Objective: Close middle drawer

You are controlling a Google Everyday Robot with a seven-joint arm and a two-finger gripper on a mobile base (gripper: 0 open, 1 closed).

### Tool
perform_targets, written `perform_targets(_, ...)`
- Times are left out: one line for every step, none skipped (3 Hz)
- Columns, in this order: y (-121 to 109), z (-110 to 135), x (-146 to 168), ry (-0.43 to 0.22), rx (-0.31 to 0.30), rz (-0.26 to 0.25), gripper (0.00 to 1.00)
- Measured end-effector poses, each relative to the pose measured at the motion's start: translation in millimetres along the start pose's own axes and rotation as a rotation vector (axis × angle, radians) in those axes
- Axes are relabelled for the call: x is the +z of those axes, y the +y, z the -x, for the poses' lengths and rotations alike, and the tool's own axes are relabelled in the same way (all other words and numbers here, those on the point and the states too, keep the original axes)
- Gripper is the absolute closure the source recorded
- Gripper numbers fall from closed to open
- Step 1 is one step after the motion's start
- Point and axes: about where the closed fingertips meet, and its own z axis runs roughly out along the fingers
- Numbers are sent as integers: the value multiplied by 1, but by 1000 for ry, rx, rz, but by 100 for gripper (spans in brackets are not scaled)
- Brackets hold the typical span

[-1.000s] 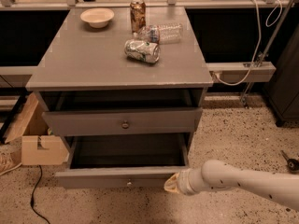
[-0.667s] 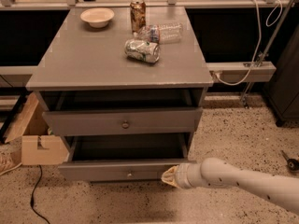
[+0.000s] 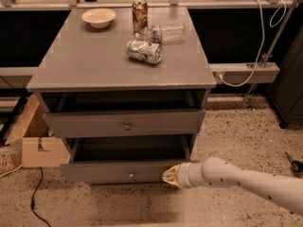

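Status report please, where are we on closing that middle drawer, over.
Gripper low, against the right end of the middle drawer front. Drawer partly out, interior showing. Nothing seen inside blocking it.

The robot's white arm (image 3: 251, 181) reaches in from the near right, low and almost level, pointing left. Its pale gripper (image 3: 171, 175) forms the leftmost tip, low near centre.

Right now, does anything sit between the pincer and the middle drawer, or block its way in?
Nothing visible does. The pincer is at the middle drawer, by its front's right end, and nothing shows in its path inward.
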Motion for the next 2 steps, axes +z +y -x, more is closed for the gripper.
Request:
perform_targets(-23, 3, 11, -28, -54, -18, 100)
perform_targets(-23, 3, 11, -28, -54, -18, 100)
